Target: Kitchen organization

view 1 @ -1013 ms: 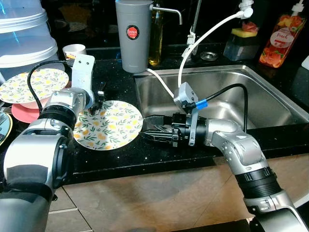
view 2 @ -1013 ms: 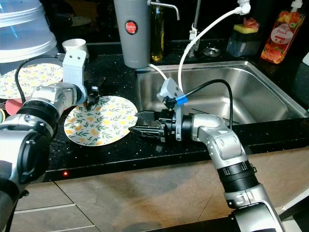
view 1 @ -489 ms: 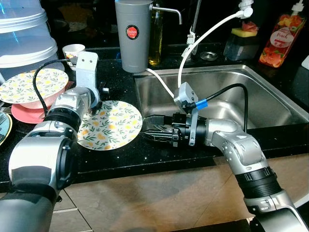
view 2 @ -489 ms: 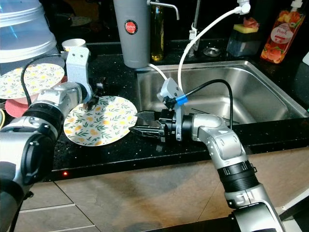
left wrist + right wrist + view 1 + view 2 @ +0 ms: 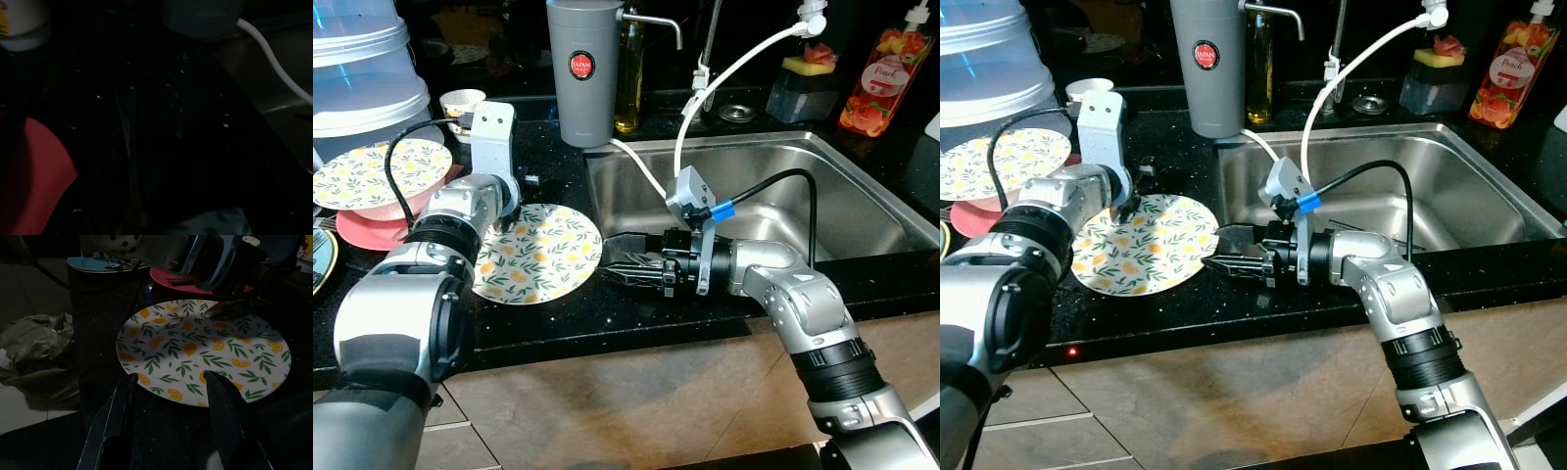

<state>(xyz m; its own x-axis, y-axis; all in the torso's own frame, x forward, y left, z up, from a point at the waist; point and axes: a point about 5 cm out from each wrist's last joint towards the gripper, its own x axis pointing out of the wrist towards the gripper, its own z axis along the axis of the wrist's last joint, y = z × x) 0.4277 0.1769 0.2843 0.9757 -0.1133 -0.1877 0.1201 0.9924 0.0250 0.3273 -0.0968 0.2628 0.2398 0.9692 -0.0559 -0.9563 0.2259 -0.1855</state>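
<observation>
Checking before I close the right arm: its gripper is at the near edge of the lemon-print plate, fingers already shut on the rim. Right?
Not quite. The right gripper is at the edge of the lemon-print plate, but its fingers stand open, side by side just short of the rim, not shut on it. The right wrist view shows the gap. The plate lies flat on the black counter.
</observation>
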